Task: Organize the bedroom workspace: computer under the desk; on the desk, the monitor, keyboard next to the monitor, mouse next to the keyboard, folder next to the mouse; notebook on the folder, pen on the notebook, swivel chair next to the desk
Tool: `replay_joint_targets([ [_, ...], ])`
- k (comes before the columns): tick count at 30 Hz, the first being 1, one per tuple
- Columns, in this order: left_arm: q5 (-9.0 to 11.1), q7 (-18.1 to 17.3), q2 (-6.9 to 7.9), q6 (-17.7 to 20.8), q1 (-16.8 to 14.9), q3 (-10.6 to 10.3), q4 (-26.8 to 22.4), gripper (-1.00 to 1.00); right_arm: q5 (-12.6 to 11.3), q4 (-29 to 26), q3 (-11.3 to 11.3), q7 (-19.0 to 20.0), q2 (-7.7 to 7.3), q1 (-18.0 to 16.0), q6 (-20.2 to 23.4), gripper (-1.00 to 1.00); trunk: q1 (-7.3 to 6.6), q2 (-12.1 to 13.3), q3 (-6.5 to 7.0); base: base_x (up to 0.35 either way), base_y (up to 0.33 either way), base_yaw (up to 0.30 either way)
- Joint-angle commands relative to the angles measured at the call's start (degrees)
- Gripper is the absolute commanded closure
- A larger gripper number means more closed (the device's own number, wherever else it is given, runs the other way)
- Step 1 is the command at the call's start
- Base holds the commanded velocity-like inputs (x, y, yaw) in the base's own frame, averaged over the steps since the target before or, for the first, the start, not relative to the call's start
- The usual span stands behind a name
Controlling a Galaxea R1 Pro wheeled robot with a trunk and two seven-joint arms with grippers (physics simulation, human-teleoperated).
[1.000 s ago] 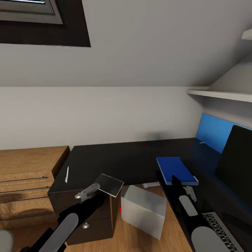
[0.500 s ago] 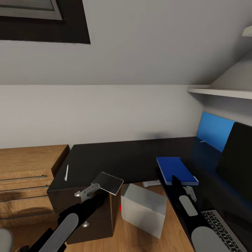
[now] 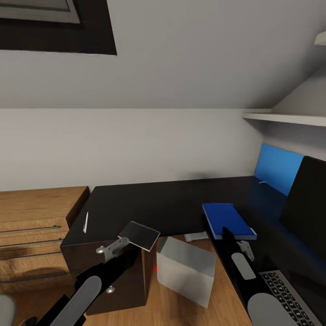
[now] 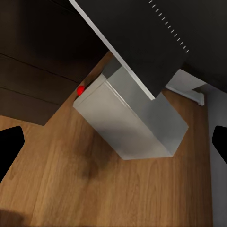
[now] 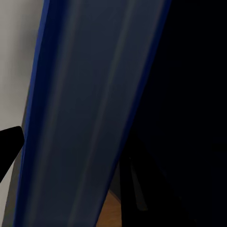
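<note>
From the left, I see the pen (image 3: 86, 223) lying on the black worktop (image 3: 149, 203) beside the wooden drawer unit (image 3: 36, 226), and my left gripper (image 3: 118, 244) has its fingers clamped on the notebook (image 3: 139, 235), held tilted in the air above the worktop's front edge, over the computer (image 3: 185, 270) on the floor. I judge the step in hand is stacking the notebook, so the next move is to carry it right and lay it flat on the folder (image 3: 227, 220). My right gripper (image 3: 226, 235) is at the folder's near edge; whether its fingers are open or closed I cannot tell.
</note>
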Motion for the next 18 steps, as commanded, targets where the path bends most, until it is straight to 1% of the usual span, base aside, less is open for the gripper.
replay_joint_targets([
  [1,0.24,0.37,0.04,0.12,-0.07,-0.07,-0.07,-1.00,-0.64,-0.07,-0.04,-0.08,0.04,-0.03,-0.15,1.00,0.23,-0.45,-0.25,0.000,0.000,0.000],
  [4,0.24,0.37,0.04,0.12,-0.06,-0.07,-0.07,-1.00,-0.64,-0.01,-0.04,-0.04,0.04,-0.03,-0.15,1.00,0.88,-1.66,-0.79,0.000,0.000,0.000],
  [10,0.24,0.37,0.04,0.12,-0.06,0.00,-0.07,-1.00,-0.64,0.01,-0.04,-0.02,0.04,-0.03,-0.15,1.00,0.88,-1.66,-0.79,0.000,0.000,0.000],
  [16,0.24,0.37,0.04,0.12,-0.06,0.00,-0.07,-1.00,-0.64,0.02,-0.04,-0.04,0.04,-0.03,-0.15,1.00,2.20,-4.06,-1.87,0.000,0.000,0.000],
  [18,0.24,0.37,0.04,0.12,-0.06,0.01,-0.07,-1.00,-0.64,0.02,-0.04,-0.04,0.04,-0.03,-0.15,1.00,2.20,-4.06,-1.87,0.000,0.000,0.000],
])
